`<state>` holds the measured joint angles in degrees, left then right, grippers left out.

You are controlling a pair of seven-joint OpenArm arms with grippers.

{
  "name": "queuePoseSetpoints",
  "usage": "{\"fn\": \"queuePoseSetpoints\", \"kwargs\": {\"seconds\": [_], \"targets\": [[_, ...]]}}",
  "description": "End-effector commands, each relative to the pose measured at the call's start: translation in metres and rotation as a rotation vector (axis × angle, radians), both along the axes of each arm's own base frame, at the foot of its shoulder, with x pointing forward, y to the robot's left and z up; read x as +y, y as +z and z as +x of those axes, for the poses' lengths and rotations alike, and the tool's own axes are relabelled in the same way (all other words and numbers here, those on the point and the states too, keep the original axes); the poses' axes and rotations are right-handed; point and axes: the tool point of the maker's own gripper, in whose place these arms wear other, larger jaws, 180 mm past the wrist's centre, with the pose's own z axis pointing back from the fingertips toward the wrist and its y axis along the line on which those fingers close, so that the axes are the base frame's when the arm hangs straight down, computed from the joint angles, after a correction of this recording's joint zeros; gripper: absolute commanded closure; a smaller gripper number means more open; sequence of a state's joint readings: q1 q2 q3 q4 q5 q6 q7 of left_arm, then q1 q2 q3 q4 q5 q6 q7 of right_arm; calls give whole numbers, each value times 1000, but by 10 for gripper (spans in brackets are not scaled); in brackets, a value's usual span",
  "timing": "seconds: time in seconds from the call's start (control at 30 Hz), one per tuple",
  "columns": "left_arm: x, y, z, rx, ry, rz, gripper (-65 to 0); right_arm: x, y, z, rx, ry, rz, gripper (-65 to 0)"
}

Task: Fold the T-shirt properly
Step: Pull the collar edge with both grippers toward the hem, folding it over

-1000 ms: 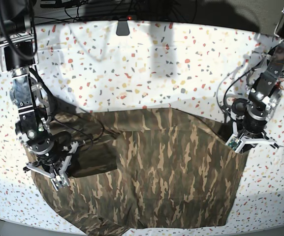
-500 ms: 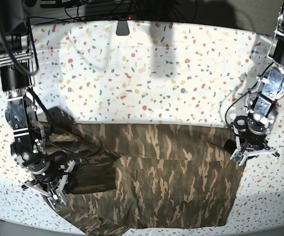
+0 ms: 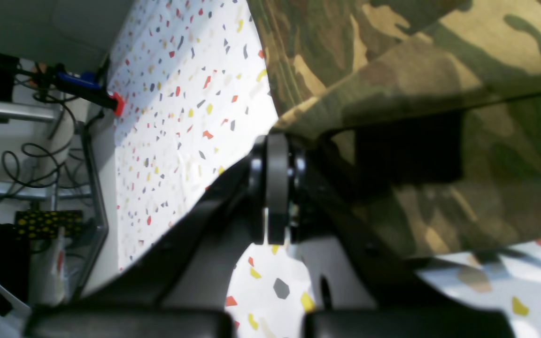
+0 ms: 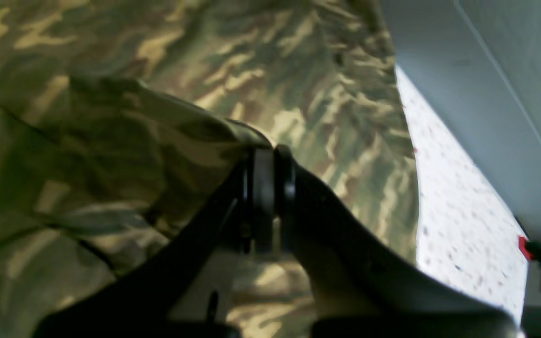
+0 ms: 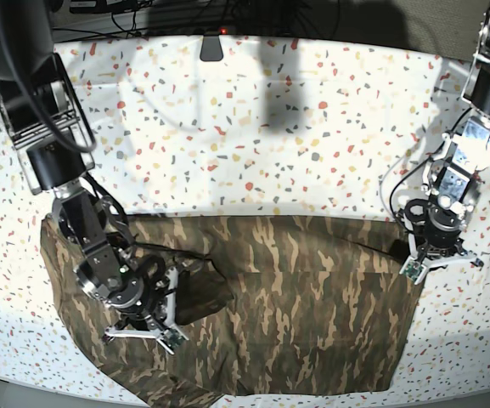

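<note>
The camouflage T-shirt lies spread over the near half of the speckled table. In the base view my right gripper sits low over the shirt's left part, beside a raised fold. The right wrist view shows that gripper shut on a bunched fold of the T-shirt. At the shirt's right edge my left gripper is down at the cloth. Its fingertips are pressed together, pinching the hem of the T-shirt just above the table.
A black mount and cables run along the far table edge. A red clamp grips the table corner, with monitors and wires beyond it. The shirt's bottom hangs near the front table edge.
My right gripper has travelled rightward over the shirt, carrying the left cloth inward into a fold. The shirt's far edge has dropped and straightened. My left gripper shifted slightly down.
</note>
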<state>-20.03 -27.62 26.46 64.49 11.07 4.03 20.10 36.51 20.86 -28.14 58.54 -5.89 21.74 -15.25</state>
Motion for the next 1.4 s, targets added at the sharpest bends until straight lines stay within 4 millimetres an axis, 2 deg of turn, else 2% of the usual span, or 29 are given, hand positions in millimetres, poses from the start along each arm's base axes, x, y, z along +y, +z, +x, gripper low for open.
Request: {"fn": "queuePoseSetpoints", "kwargs": {"seconds": [0.0, 0.13, 0.3, 0.43, 0.6, 0.63, 0.7, 0.73, 0.77, 0.93, 1.1, 1.23, 1.37], "targets": [[7, 23, 13, -62, 7, 15, 0, -1, 27, 15, -67, -4, 13, 0], [8, 22, 12, -57, 13, 17, 0, -5, 17, 15, -46, -24, 12, 0], [12, 19, 10, -39, 31, 24, 0, -21, 25, 20, -102, -95, -16, 0], [10, 21, 11, -48, 23, 21, 0, -20, 25, 21, -102, -97, -13, 0], [0, 31, 18, -109, -39, 18, 0, -22, 24, 20, -93, -105, -18, 0], [-2, 35, 20, -126, -56, 27, -27, -23, 23, 20, -88, -108, -21, 0], [-4, 41, 24, -147, -71, 33, -159, -23, 22, 19, -84, -111, -21, 0], [-5, 44, 25, -155, -74, 31, -205, -23, 22, 19, -83, -112, -16, 0], [-4, 44, 27, -156, -71, 31, -229, -23, 22, 19, -83, -112, -16, 0], [6, 27, 38, -109, -16, 24, -233, -23, 22, 19, -82, -112, -16, 0], [11, 3, 32, -18, 56, 25, -232, -23, 22, 20, -86, -110, -15, 0], [-1, 5, 35, -20, 54, 5, -232, -22, 23, 20, -88, -110, -14, 0], [-14, 9, 38, -58, 32, -95, -232, -22, 23, 20, -87, -110, -14, 0]]}}
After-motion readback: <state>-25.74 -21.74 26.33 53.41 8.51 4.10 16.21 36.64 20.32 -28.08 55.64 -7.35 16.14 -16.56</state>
